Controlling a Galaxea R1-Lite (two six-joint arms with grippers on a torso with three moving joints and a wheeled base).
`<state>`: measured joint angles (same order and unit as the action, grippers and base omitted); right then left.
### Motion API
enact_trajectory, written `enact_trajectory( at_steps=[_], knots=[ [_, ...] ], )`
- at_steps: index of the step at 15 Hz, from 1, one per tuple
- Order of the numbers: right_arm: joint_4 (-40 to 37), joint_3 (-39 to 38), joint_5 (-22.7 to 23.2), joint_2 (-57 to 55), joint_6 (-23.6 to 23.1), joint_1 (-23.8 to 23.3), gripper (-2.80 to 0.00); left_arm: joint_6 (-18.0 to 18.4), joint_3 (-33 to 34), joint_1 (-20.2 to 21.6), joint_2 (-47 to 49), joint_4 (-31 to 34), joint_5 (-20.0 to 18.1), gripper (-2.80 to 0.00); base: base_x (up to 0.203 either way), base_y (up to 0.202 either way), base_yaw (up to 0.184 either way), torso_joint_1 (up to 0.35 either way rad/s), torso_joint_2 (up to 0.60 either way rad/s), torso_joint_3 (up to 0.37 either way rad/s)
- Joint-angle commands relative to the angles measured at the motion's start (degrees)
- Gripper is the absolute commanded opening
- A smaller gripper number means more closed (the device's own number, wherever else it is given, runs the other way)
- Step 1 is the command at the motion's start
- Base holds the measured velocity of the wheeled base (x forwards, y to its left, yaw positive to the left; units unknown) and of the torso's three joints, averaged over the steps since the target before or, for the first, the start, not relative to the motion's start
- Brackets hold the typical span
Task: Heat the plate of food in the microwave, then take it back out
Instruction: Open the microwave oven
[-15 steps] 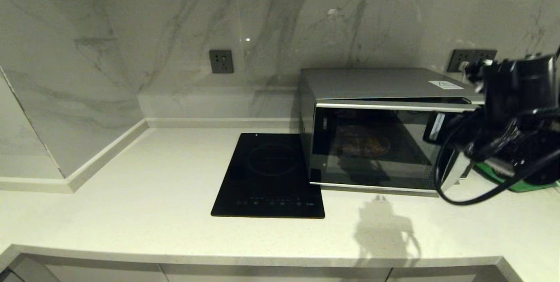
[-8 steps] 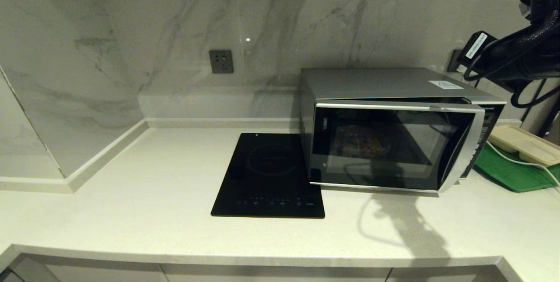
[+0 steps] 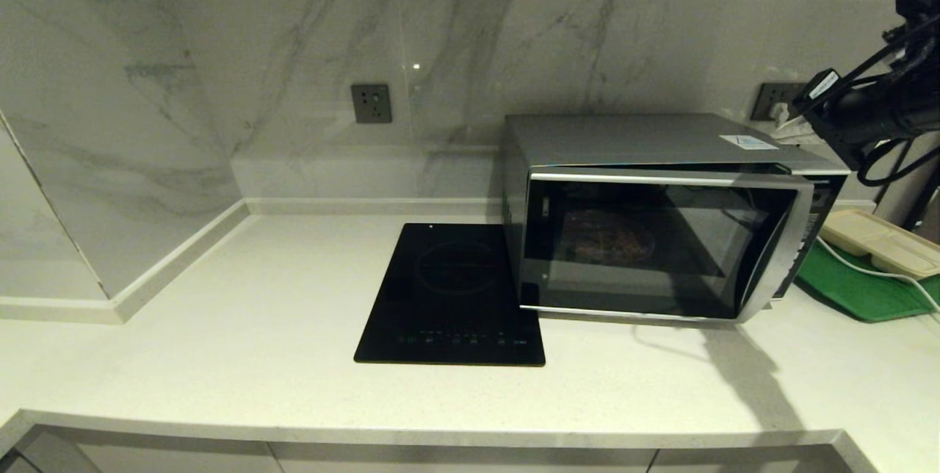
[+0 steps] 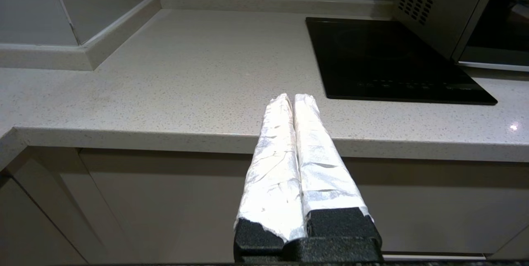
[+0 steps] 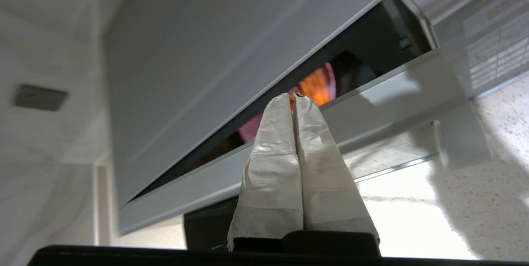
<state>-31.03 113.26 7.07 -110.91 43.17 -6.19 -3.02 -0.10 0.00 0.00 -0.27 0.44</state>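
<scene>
microwave (image 3: 646, 238) sat on counter (image 3: 220, 355) at 3 o'clock of black cooktop (image 3: 452, 297), door ajar, likely left so for closing push or reopening; plate of food (image 3: 608, 242) inside behind dark glass, dim round disc with brownish strips, pink-orange through door gap in right wrist view; right gripper (image 5: 296, 100) fingers pressed together, empty, raised at 2 o'clock of microwave above door gap; left gripper (image 4: 292, 100) fingers together, parked before counter edge

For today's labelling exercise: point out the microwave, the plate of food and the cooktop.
microwave (image 3: 646, 139): head view, its silver top panel.
plate of food (image 3: 608, 236): head view, its middle, seen dimly through the door glass.
cooktop (image 3: 455, 297): head view, its black glass surface.
</scene>
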Motion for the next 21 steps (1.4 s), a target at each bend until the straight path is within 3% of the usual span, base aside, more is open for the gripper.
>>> enact_trajectory(
  at_steps=[1, 15, 18, 21],
  knots=[
    [0.0, 0.2, 0.48, -3.18, 0.25, -1.46, -2.8, -0.06, -0.06, 0.0, 0.0, -0.06, 0.0, -2.8, 0.0, 0.0, 0.0, 0.0, 0.0, 0.0],
    [3.6, 0.2, 2.68, -8.7, -0.36, -2.62, -2.8, -0.06, -0.02, 0.0, 0.0, 0.0, 0.03, -2.8, 0.0, 0.0, 0.0, 0.0, 0.0, 0.0],
    [1.8, 0.14, 2.68, -6.58, -0.36, -3.13, -2.8, -0.06, 0.0, 0.0, 0.0, -0.01, 0.01, -2.8, 0.0, 0.0, 0.0, 0.0, 0.0, 0.0],
    [-4.77, 0.15, 2.62, -4.03, -0.61, -3.23, -2.8, -0.06, 0.01, 0.0, 0.0, -0.08, 0.0, -2.8, 0.0, 0.0, 0.0, 0.0, 0.0, 0.0]
  ],
)
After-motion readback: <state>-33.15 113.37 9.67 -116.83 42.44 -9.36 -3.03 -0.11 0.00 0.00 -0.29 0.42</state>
